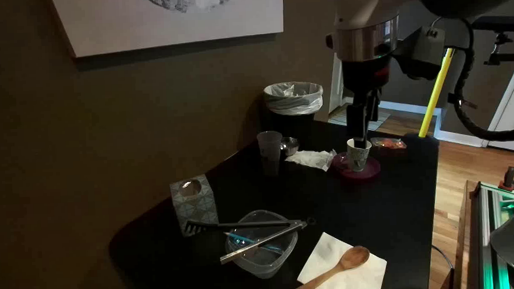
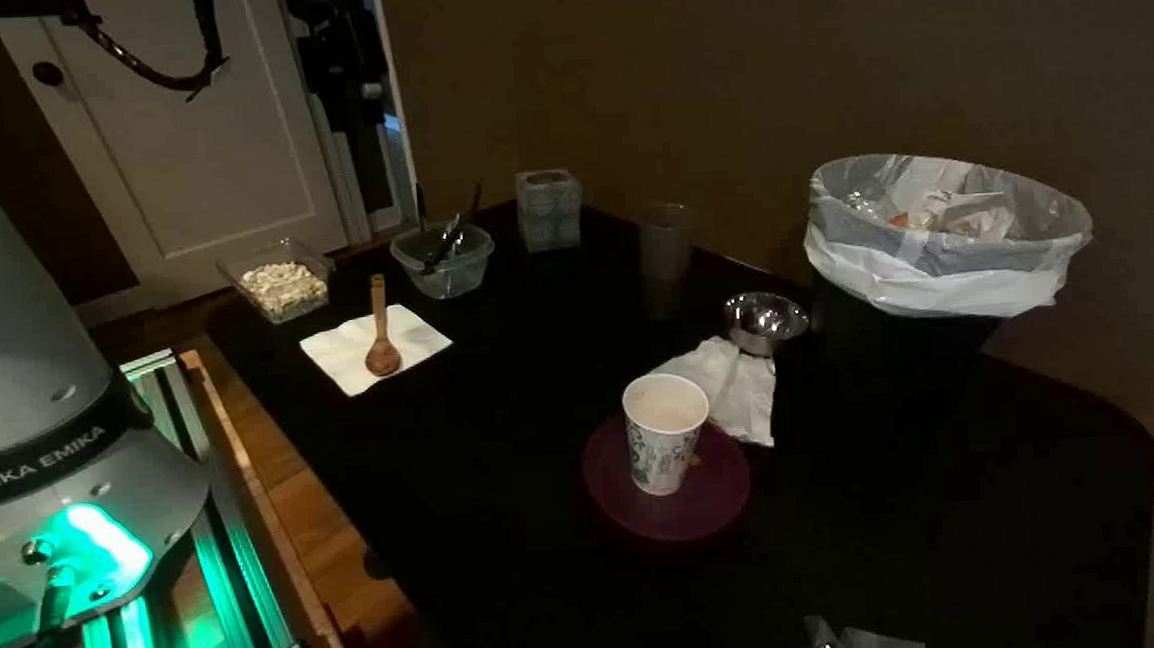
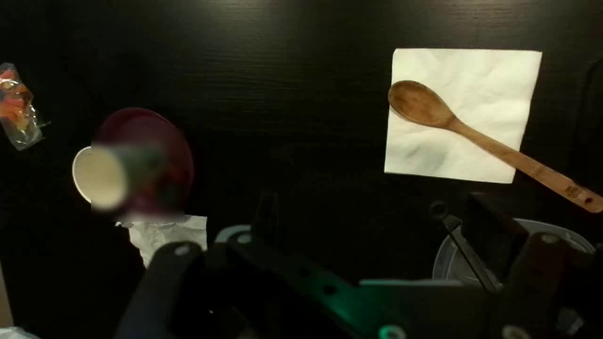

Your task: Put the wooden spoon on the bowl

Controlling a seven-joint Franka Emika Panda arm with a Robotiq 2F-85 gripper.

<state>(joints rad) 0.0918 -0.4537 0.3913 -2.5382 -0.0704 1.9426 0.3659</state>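
Note:
The wooden spoon [image 1: 354, 257] lies on a white napkin on the dark table. It also shows in an exterior view [image 2: 380, 326] and in the wrist view [image 3: 490, 145]. The clear bowl [image 1: 265, 270] stands beside the napkin, with black-and-metal tongs [image 1: 281, 223] and a blue stick across it. It also shows in an exterior view [image 2: 464, 276]; in the wrist view the bowl [image 3: 445, 266] is partly hidden by my right finger. My gripper [image 1: 363, 130] is open and empty, pointing down above the table, apart from the spoon. In the wrist view its fingers [image 3: 381, 216] are wide apart.
A paper cup [image 2: 660, 449] stands on a red-purple plate [image 2: 613, 497]. Nearby are crumpled paper [image 2: 742, 404], a metal bowl [image 2: 765, 322], a tall plastic cup [image 2: 666, 258] and a lined bin [image 2: 935, 282]. A tissue box [image 1: 195, 204] and a container of pale pieces [image 2: 284, 287] flank the bowl.

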